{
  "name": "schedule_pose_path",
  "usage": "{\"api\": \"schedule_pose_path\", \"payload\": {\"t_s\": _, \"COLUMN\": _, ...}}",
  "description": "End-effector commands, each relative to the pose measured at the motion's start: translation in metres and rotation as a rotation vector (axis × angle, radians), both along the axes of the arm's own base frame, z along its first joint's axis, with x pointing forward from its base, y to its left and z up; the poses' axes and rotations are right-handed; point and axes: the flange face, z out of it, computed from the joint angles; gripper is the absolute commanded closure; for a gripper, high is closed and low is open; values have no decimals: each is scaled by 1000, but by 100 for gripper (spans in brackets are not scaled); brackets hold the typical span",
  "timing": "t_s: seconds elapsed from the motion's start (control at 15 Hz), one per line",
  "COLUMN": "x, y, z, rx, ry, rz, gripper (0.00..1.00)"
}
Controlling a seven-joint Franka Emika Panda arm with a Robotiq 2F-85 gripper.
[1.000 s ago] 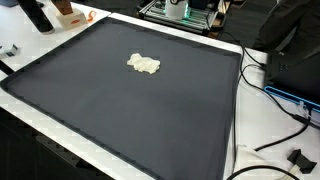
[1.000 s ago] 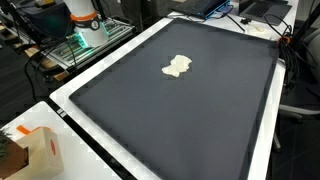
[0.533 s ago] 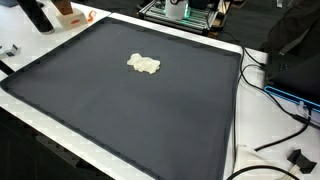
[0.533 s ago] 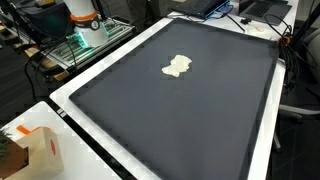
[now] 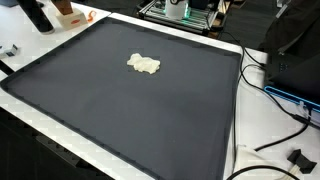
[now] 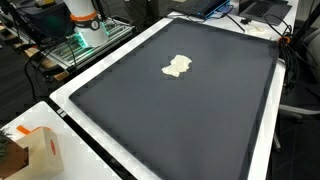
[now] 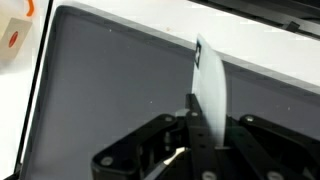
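White card (image 7: 208,80) clamped edge-on in gripper (image 7: 200,130), over dark mat (image 7: 110,90); crumpled lump (image 5: 144,64) (image 6: 178,67) unmoved in both exterior views since a second ago, so likely pause, no progress

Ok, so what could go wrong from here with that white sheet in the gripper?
The white sheet seems pinched only by its lower edge in the gripper, so it might slip or fold over. Loose cables lie just off the edge of the dark mat; a wide swing could snag them. The crumpled cream wad looks light and could be dragged if brushed.
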Motion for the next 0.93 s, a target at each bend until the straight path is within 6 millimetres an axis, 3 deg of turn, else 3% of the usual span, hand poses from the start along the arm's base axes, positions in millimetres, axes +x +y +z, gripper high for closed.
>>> {"api": "schedule_pose_path", "payload": {"t_s": 0.0, "x": 7, "y": -9, "z": -1, "rx": 36, "ry": -10, "rz": 16, "gripper": 99}}
{"api": "schedule_pose_path", "payload": {"t_s": 0.47, "x": 63, "y": -66, "z": -2, "rx": 303, "ry": -289, "rz": 155, "gripper": 99}}
{"api": "schedule_pose_path", "payload": {"t_s": 0.87, "x": 95, "y": -117, "z": -41, "rx": 624, "ry": -387, "rz": 135, "gripper": 99}}
